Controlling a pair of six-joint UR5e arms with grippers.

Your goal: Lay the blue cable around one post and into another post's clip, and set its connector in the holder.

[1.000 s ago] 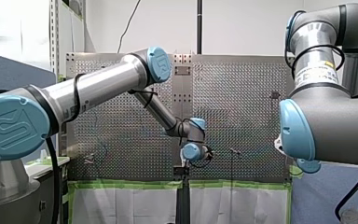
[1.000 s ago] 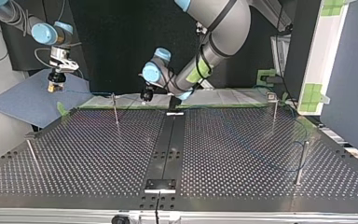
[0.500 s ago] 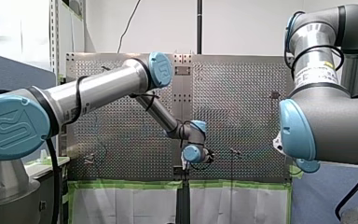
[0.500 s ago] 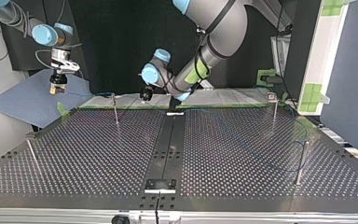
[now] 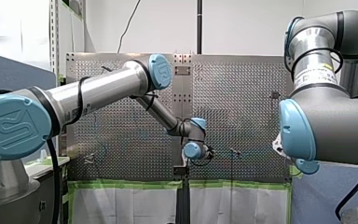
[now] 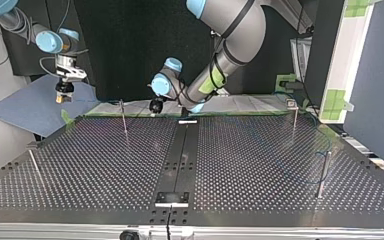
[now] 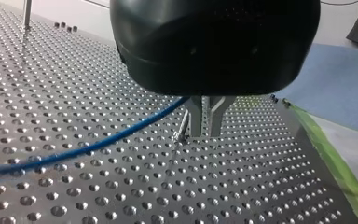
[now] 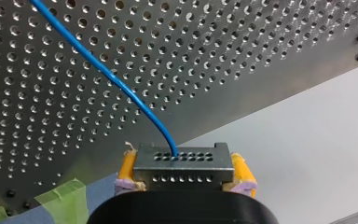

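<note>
1. Your right gripper [image 8: 184, 171] pinches the connector [image 8: 182, 161] between its yellow pads [image 8: 127, 169]. The connector is a flat grey metal block with two rows of small round holes.
2. The blue cable [image 8: 121, 88], thin, smooth and round, leaves the block's upper row. It runs in a shallow curve across the perforated steel worktop [image 8: 242, 46].
3. In the top view that gripper hangs beyond the worktop's far-left corner, above a blue mat [image 6: 25, 107].
4. Your left gripper [image 7: 206, 126] has a glossy, rounded black housing and two narrow, tapered metal fingers [image 7: 196, 116]. The fingers are drawn close on the cable, which meets them near their roots, with only a thin slit showing lower down. They hang low over the dimpled plate.
5. In the top view your left gripper sits at the worktop's far edge, near the dark centre strip [image 6: 180, 150]. A slim upright metal post [image 6: 123, 117] stands to its left there.
6. At that view's right the cable shows only faintly, curving near another post [image 6: 322, 172].
</note>
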